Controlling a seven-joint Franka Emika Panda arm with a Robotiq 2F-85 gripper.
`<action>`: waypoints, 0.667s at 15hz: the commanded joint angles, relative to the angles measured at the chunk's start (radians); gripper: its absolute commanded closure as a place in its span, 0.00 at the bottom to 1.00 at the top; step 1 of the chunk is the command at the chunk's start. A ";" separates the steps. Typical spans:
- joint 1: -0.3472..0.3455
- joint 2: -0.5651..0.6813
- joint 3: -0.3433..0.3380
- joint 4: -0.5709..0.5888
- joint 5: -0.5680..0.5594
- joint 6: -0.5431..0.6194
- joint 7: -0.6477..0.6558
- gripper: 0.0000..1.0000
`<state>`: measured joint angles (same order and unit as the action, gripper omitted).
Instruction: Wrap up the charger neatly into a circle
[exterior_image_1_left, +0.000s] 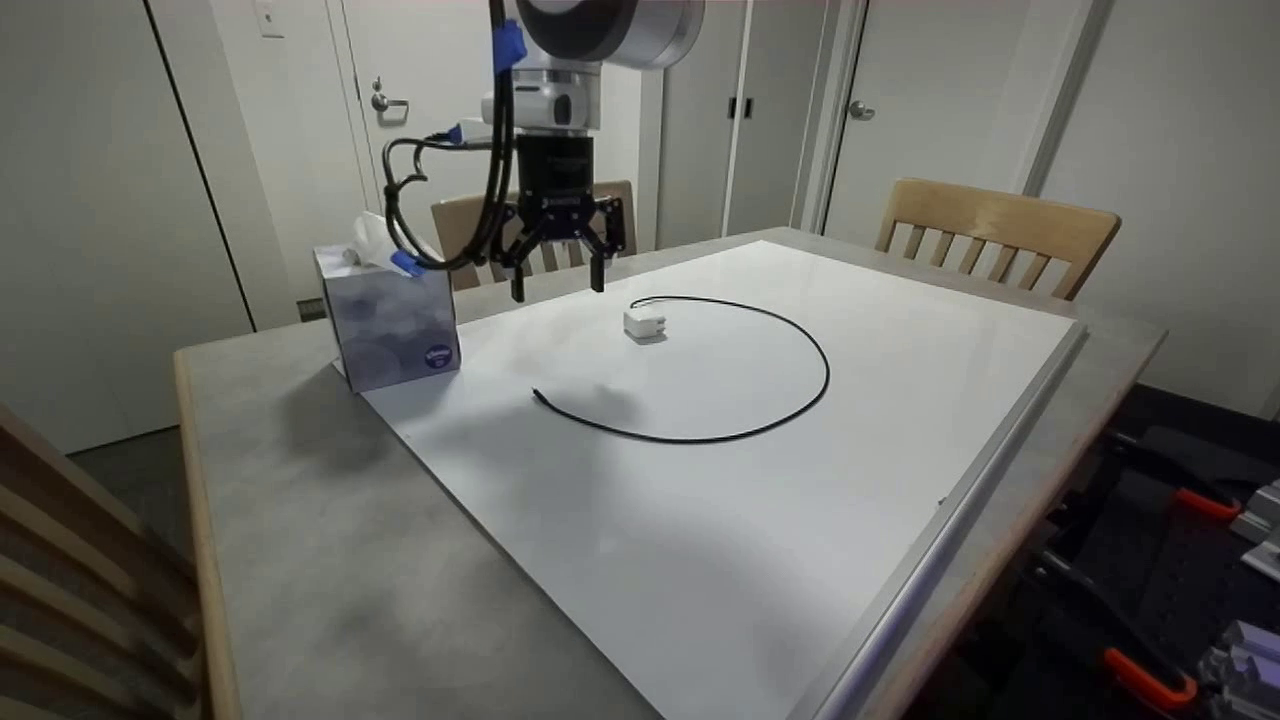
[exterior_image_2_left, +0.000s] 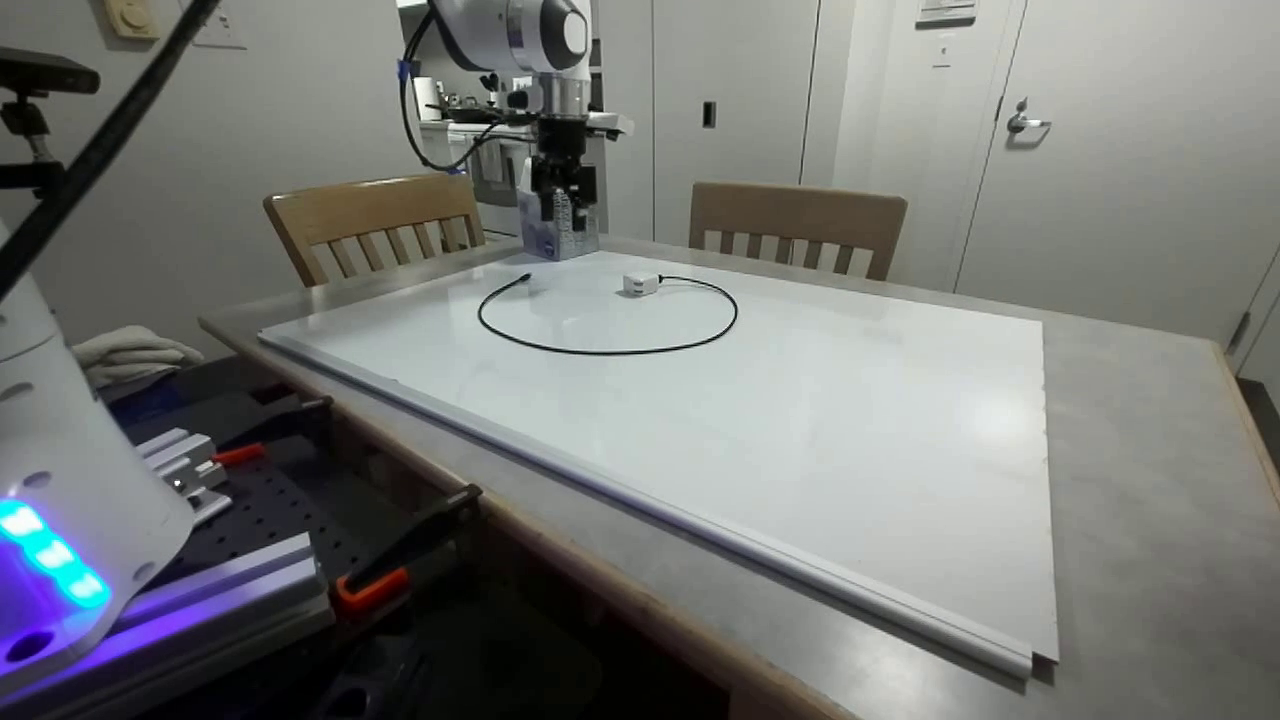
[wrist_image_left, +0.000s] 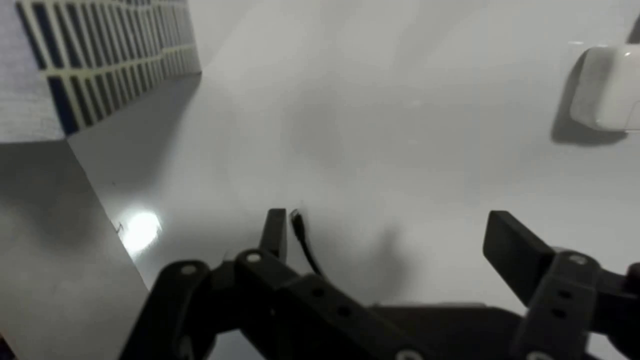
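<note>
With the gripper (exterior_image_1_left: 557, 288) spread wide and empty, I judge the cable (exterior_image_1_left: 690, 441) light and springy, best pinched just behind its left tip (wrist_image_left: 298, 226).

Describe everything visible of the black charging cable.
The black charging cable is thin, smooth and seemingly rubber-sheathed. It lies on the whiteboard in one wide, open curve, not coiled. One end appears plugged into the white power adapter; the other, a small plug, lies free. The open end effector isn't touching it.
</note>
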<state>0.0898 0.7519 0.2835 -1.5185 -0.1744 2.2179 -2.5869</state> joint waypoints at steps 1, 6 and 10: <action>-0.074 0.038 0.148 0.028 -0.069 -0.066 -0.012 0.00; -0.227 0.113 0.434 0.015 -0.293 -0.209 -0.011 0.00; -0.127 0.048 0.297 -0.001 -0.170 -0.164 -0.056 0.00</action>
<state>-0.1170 0.8463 0.6919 -1.5182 -0.4468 2.0283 -2.5903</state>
